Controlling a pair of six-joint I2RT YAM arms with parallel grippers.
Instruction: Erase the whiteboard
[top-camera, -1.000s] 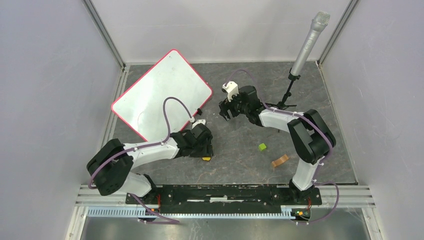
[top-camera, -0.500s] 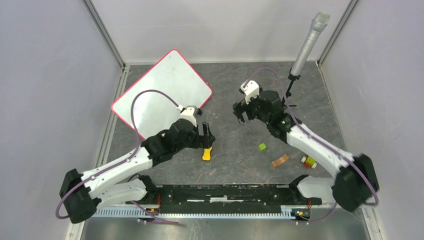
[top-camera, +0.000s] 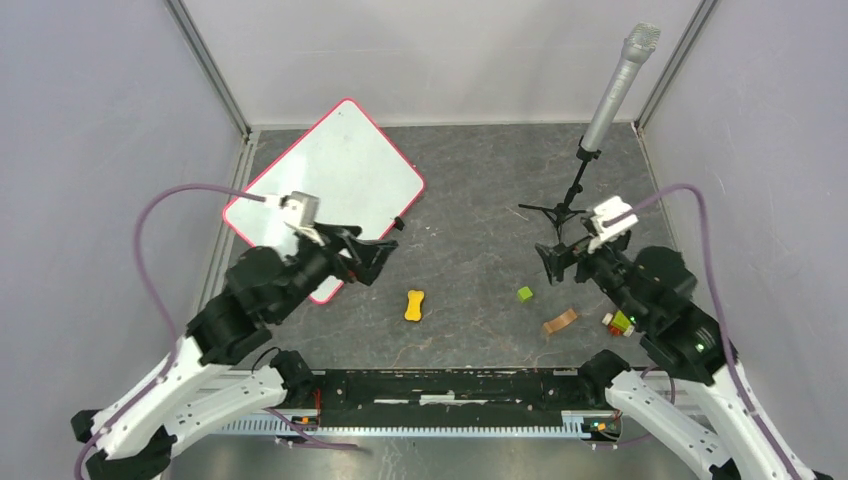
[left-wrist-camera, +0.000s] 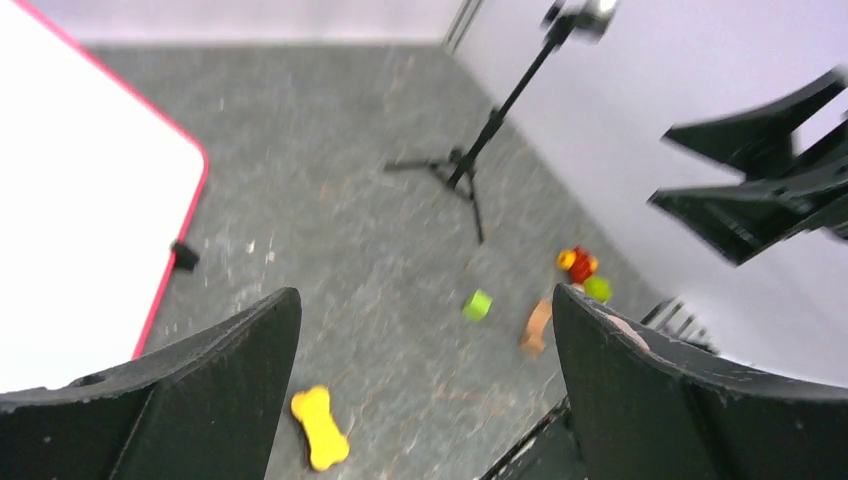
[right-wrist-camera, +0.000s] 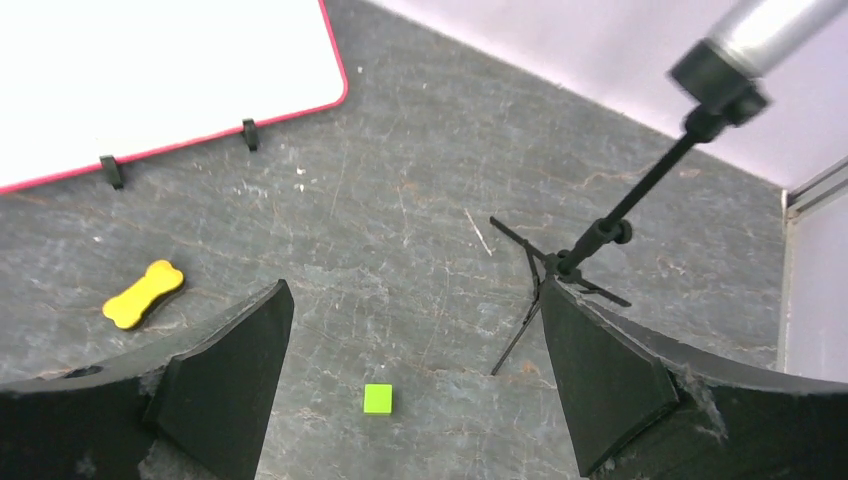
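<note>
Grey table (top-camera: 480, 180) lies beneath both raised arms, jaws parted and empty, whiteboard (top-camera: 340, 170) unmarked.

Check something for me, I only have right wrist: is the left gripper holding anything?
Observer: No. The left gripper is open and empty, raised beside the whiteboard.
Operator: Writing on the board? I see one corner.
Observer: Most of its face shows from the top; no marks visible.
Operator: Anything outside my frame?
Observer: A brown piece and a red-and-green toy lie to the right of the green cube.
</note>
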